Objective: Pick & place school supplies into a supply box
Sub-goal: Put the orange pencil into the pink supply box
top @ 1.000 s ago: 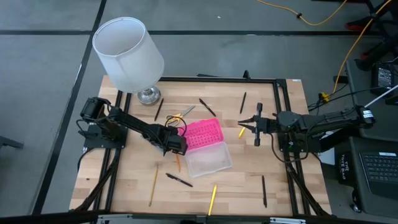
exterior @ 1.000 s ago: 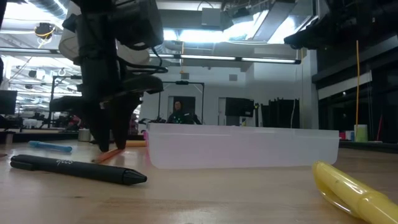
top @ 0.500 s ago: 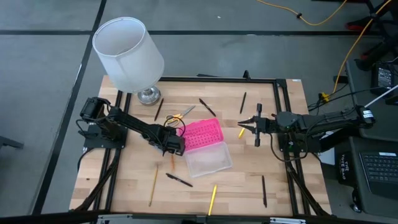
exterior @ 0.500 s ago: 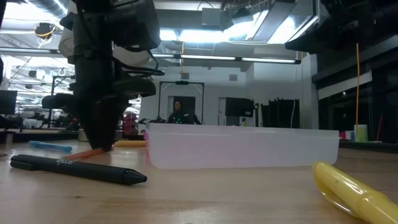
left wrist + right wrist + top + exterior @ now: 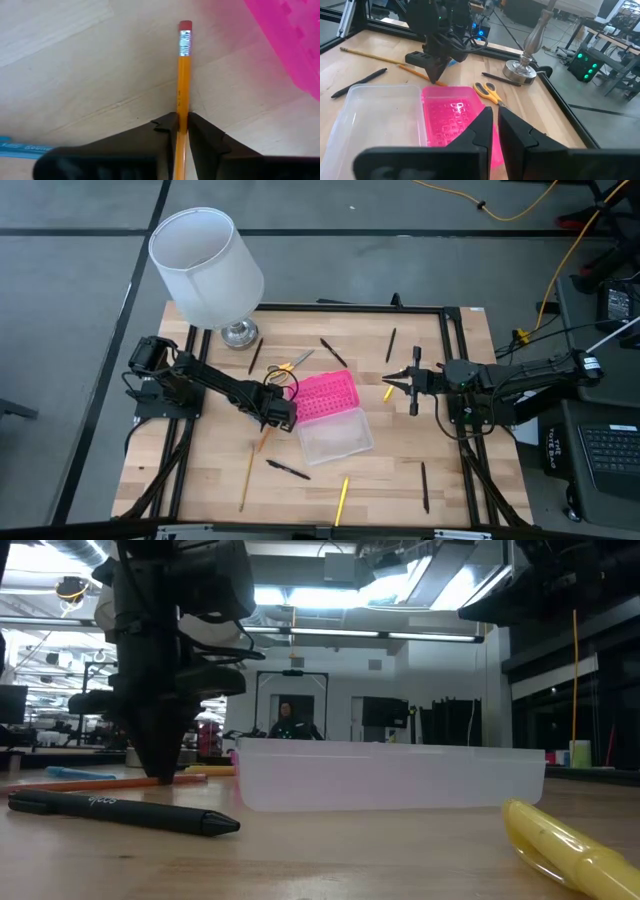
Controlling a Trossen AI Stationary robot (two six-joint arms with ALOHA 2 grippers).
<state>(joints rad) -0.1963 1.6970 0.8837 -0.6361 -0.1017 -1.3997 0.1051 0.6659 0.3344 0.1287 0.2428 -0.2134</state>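
Your left gripper [image 5: 272, 420] is down at the table just beside the box's pink lid [image 5: 327, 396], fingers clamped on an orange pencil [image 5: 183, 75]. The wrist view shows the pencil pinched between both fingers, eraser end pointing away, lying along the wood with the lid's edge close by. In the low view the pencil [image 5: 100, 782] lies flat on the table. The clear base [image 5: 335, 436] sits against the lid, open. Your right gripper [image 5: 412, 380] hangs apart from the box on its other side, fingers nearly together, holding nothing. Scissors [image 5: 489, 92] lie beyond the lid, near the lamp [image 5: 206, 265].
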